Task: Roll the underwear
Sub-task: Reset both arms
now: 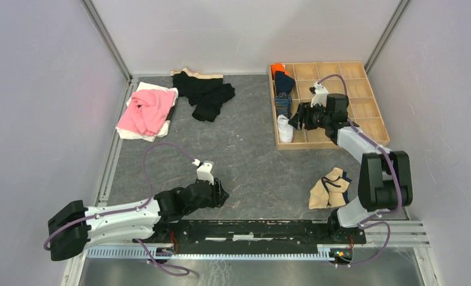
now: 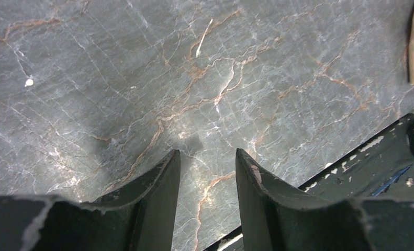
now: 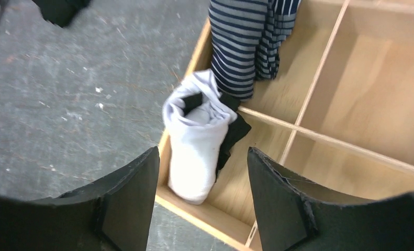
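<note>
Right gripper (image 3: pixel 202 157) is held partly open and empty over the wooden tray (image 3: pixel 204 219), far right. White rolled underwear (image 3: pixel 194 151) is tucked in its near-left box; it could be unrolled by a bump. Left gripper (image 2: pixel 207 154) is held partly open, empty.

- White brief (image 3: pixel 194 151): rolled into a tube, black trim at its open end and side; lies in the near-left corner compartment of the tray (image 3: pixel 204 217).
- Striped brief (image 3: pixel 244 47): navy, thin pale stripes, bunched in the next compartment back, touching the white roll.
- Tan brief (image 1: pixel 327 189): black-trimmed, crumpled, unrolled, on the table (image 1: pixel 250 161).
</note>
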Robot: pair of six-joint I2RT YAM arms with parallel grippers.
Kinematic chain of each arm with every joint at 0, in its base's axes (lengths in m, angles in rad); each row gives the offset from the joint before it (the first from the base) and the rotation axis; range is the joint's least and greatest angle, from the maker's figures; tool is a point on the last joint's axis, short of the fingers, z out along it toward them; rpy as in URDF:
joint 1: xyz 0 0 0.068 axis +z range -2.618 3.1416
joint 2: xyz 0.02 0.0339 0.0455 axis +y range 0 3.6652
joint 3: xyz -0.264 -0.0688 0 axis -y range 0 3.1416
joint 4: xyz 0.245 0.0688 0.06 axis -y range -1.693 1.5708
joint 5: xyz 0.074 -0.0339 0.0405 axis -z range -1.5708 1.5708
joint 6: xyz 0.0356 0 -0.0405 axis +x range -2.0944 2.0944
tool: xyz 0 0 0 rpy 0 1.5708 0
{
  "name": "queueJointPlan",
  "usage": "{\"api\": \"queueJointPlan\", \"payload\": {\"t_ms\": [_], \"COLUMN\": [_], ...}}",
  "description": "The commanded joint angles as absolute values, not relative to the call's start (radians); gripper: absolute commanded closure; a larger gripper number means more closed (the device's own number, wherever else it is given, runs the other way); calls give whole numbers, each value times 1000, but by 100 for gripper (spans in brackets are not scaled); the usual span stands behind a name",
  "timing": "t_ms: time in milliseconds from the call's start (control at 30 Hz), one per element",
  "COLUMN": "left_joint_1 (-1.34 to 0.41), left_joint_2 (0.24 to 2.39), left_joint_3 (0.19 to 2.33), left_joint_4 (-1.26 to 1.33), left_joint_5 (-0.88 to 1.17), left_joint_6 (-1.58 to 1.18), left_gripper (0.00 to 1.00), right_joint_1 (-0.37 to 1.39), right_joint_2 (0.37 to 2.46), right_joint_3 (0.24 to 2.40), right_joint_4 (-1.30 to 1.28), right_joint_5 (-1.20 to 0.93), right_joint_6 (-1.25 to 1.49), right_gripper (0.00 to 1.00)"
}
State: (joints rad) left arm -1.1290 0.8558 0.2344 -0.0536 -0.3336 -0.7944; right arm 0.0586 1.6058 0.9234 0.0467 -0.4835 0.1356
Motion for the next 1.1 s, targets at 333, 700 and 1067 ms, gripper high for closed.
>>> {"api": "queueJointPlan", "payload": {"t_ms": [333, 700, 1067], "left_joint_1": [-1124, -1123, -1125], "left_joint_2": [772, 649, 454], "left_joint_3": [556, 793, 797], "left_joint_4": [-337, -720, -871], "left_joint_5": [-598, -862, -1013], "left_joint_6": [-721, -715, -757], "left_gripper": [12, 0, 0], "right_joint_1": [61, 63, 90], "right_joint_2": [996, 525, 387], "right_joint_3": [932, 855, 727], "right_joint_4": [-295, -606, -565], "right_joint_5": [-369, -56, -63], "right_joint_6": [90, -30, -2], "right_gripper": [21, 2, 2]}}
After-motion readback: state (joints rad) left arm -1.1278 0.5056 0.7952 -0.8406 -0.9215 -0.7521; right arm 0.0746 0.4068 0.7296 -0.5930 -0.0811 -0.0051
